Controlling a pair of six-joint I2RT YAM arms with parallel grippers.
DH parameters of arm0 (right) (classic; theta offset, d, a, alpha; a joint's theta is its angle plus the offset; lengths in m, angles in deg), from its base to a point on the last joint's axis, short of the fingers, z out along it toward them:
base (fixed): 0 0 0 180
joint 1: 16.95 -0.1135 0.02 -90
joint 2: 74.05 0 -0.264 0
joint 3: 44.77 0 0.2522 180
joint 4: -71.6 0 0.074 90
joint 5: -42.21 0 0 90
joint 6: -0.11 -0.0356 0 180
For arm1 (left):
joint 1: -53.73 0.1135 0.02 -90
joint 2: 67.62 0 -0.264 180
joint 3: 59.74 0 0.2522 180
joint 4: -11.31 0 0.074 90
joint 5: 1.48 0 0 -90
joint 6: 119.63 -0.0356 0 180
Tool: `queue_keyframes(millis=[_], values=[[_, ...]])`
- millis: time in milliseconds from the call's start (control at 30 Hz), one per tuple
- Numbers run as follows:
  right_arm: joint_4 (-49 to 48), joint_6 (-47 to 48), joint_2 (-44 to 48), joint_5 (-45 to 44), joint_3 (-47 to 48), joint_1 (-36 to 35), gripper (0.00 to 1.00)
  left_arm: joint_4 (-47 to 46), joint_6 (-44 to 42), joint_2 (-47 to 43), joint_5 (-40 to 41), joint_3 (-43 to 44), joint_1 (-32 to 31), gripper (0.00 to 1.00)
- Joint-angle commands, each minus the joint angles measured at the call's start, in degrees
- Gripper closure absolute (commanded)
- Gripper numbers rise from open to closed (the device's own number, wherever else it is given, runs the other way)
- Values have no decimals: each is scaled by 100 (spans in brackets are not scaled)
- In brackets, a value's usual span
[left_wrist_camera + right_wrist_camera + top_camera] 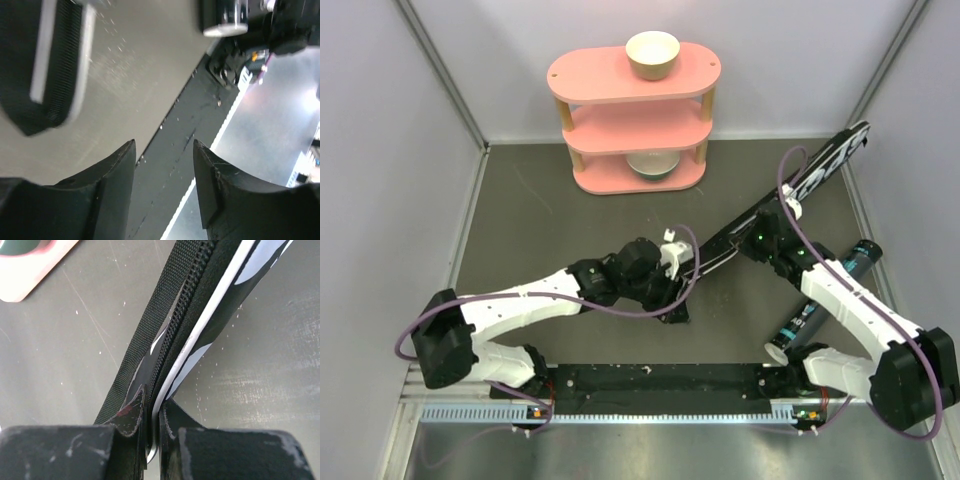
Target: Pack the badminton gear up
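Plainly, the left gripper [670, 295] hangs over the middle of the table with its jaws well apart and nothing between them. Its wrist view shows bare tabletop between the fingers [116, 172], and the near end of the bag [50, 65] lies just beside them. The bag [825, 165] lies with its long axis on a diagonal, from that near end up to the far right corner. Partway along it, the right gripper [760, 238] is clamped tight on the bag's edge by the zipper [172, 335]. To the right lies the tube [798, 325], roughly parallel to the bag and partly under the right forearm, so the right arm is the nearer one. By count: one bag, one tube, and no rackets or shuttlecocks in view. At the back stand one shelf [590, 75] and two bowls [652, 53].
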State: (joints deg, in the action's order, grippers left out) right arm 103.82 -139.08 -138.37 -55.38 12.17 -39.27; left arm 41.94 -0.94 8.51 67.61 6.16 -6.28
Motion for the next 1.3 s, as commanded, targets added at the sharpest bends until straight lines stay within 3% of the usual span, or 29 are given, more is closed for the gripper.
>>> queue_keyframes(millis=[0,167,233,367,400,433,567,767,967,1100,1267], values=[[-282,305,455,83,173,18,100,-175,189,-249,595,507,191,45],[149,-72,323,39,375,18,100,-131,1068,357,386,1060,507,48],[280,-222,236,56,419,0,100,-26,921,621,272,1324,490,52],[852,-416,-142,65,866,18,100,247,-501,894,1454,1930,96,65],[922,-442,-230,56,920,27,100,273,-1131,981,2276,1975,-132,67],[1045,-451,-266,65,964,9,100,317,-1398,1034,2571,2028,-247,68],[1221,-513,-301,-66,1070,9,100,616,-2339,1324,3443,2485,-748,60],[1292,-504,-424,-32,1131,18,100,1012,-2438,1737,4384,2924,-1074,57],[1274,-522,-477,74,1158,18,100,1433,-2403,2106,4560,3267,-1206,57],[1283,-557,-486,56,1158,18,100,1627,-2254,2238,4473,3434,-1294,49],[1283,-618,-494,74,1149,9,100,1811,-1859,2335,4358,3540,-1373,48]])
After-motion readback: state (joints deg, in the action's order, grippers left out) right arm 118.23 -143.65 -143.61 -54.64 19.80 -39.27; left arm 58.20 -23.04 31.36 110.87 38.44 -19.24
